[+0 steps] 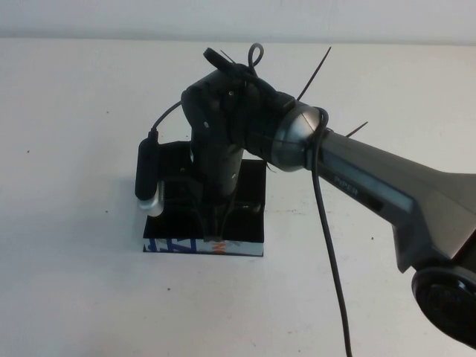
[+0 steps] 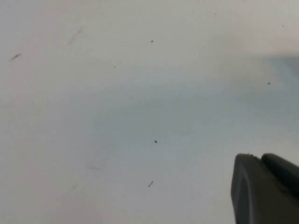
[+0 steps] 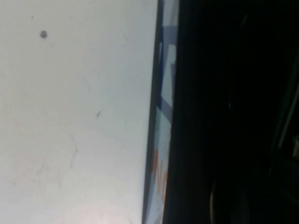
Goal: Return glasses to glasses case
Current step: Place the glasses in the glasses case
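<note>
The glasses case [image 1: 249, 219] lies open on the white table, its blue, white and orange front side [image 1: 178, 245] facing me and its flap lid [image 1: 172, 155] folded back behind. My right gripper [image 1: 216, 227] points straight down into the case, just behind the printed front. The glasses are hidden under the gripper and in the dark interior. In the right wrist view the printed side of the case [image 3: 163, 116] runs beside the black inside. My left gripper [image 2: 266, 186] is out of the high view; its dark fingers sit together over bare table, holding nothing.
The right arm [image 1: 372, 186] reaches in from the lower right with a black cable [image 1: 327, 238] hanging beside it. The wrist camera [image 1: 147, 178] sticks out over the case's left end. White table [image 1: 74, 111] lies all round the case.
</note>
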### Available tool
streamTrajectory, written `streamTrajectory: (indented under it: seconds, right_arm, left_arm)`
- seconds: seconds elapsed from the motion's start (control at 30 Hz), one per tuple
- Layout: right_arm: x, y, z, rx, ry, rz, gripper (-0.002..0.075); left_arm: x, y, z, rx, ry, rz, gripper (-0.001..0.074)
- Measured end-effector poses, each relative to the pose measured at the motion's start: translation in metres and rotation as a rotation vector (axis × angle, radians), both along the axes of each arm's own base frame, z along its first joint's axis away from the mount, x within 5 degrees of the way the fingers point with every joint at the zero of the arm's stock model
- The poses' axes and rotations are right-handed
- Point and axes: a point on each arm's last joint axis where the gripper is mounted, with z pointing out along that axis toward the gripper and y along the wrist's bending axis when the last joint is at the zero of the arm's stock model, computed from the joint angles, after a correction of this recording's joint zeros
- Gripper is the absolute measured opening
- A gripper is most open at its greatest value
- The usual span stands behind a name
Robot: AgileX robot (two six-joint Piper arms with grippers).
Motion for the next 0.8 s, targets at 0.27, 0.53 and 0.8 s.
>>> streamTrajectory:
  seconds: [0.27, 0.53, 0.8]
  right_arm:
    - [0.0, 0.0, -0.009, -0.015, 0.016, -0.003, 0.0017]
    - [-0.002, -0.002, -0.018, -0.036, 0.04, -0.004, 0.0017]
    - [-0.002, -0.002, -0.018, -0.031, 0.043, -0.004, 0.0039]
  left_arm:
    - [0.0, 0.0, 0.0, 0.0, 0.0, 0.0, -0.0004]
    - [0.0, 0.0, 0.0, 0.0, 0.0, 0.0, -0.0004]
    - [0.0, 0.0, 0.0, 0.0, 0.0, 0.0, -0.0004]
